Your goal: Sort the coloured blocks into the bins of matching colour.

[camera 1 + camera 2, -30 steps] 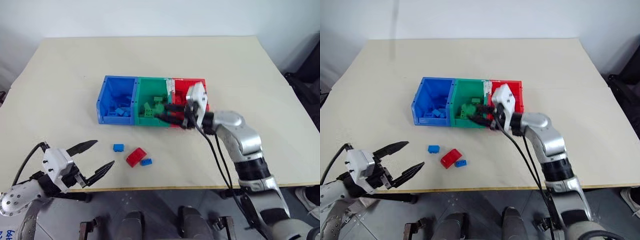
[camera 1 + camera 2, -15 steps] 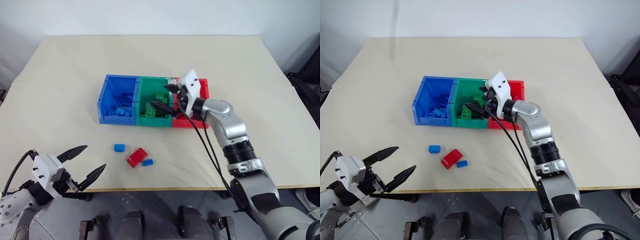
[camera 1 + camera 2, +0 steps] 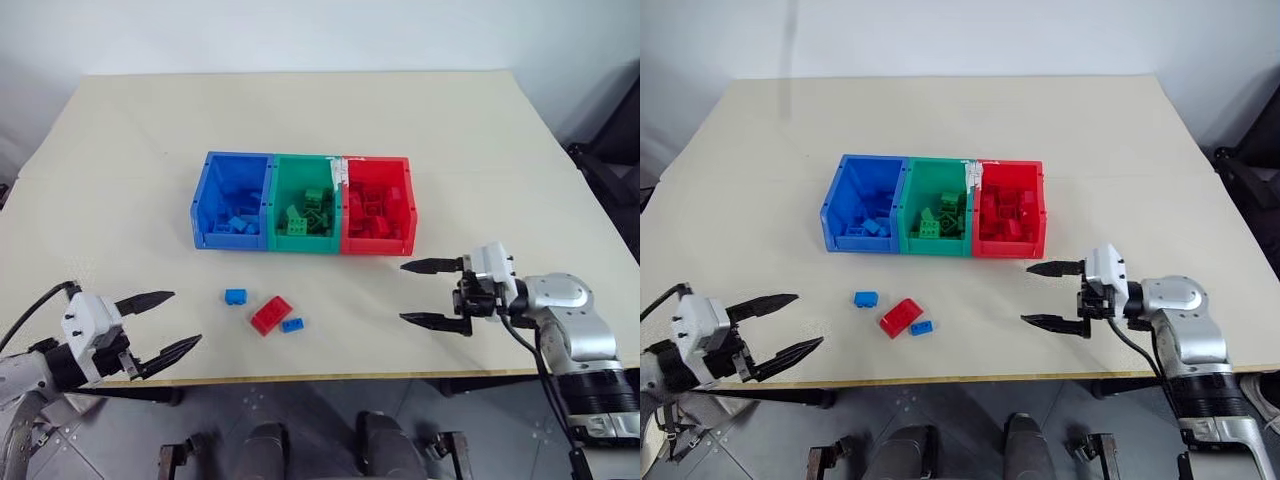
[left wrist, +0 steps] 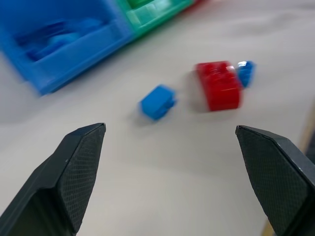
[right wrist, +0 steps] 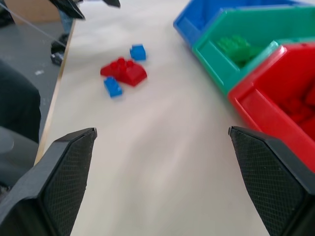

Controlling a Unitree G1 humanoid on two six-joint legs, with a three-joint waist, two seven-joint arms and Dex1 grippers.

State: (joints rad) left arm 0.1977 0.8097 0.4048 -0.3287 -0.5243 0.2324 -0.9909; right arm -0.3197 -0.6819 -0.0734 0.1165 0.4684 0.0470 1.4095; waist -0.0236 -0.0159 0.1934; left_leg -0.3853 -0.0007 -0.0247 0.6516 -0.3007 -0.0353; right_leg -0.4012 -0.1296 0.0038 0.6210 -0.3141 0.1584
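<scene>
Head views: no legible writing on any item. The bins [image 3: 305, 203], blue, green and red in a row, sit mid-tabletop [image 3: 480, 130], each holding bricks of its own colour. Three loose blocks lie at 6 o'clock from the bins: a blue block [image 3: 236, 296], the red block [image 3: 272, 314] and a second small blue block [image 3: 293, 324] touching it. The left gripper [image 3: 165, 325] hangs at 8 o'clock from them, jaws wide apart, empty. The right gripper [image 3: 428, 293] hangs at 3 o'clock, jaws wide apart, empty. Left wrist view: the three blocks lie beyond the spread fingers [image 4: 74, 167], untouched. Right wrist view: blocks and bins lie ahead of the parted fingers [image 5: 69, 172].
</scene>
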